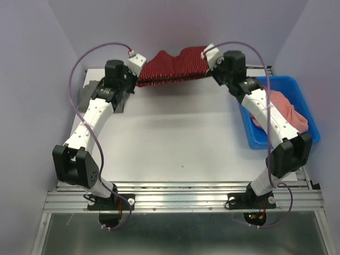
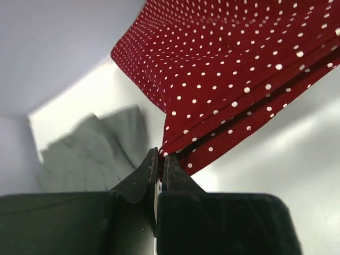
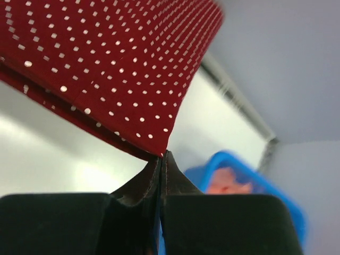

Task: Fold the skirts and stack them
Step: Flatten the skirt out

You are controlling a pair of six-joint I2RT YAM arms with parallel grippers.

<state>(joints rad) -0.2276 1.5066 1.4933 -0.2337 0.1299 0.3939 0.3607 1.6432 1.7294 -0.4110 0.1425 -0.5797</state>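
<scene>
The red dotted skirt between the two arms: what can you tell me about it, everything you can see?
The skirt is soft dark red cloth with tiny white dots, layered at its hem. It hangs stretched over the far edge of the table, its far side wavy. The left fingers pinch one corner, the right fingers the other.

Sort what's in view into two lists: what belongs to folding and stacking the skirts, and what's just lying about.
Job in hand:
- red polka-dot skirt, pinched by the left hand and the right hand
- grey skirt, lying on the left side of the table

Lying about:
- blue bin at the right edge
- pink cloth inside it, kind unclear
</scene>
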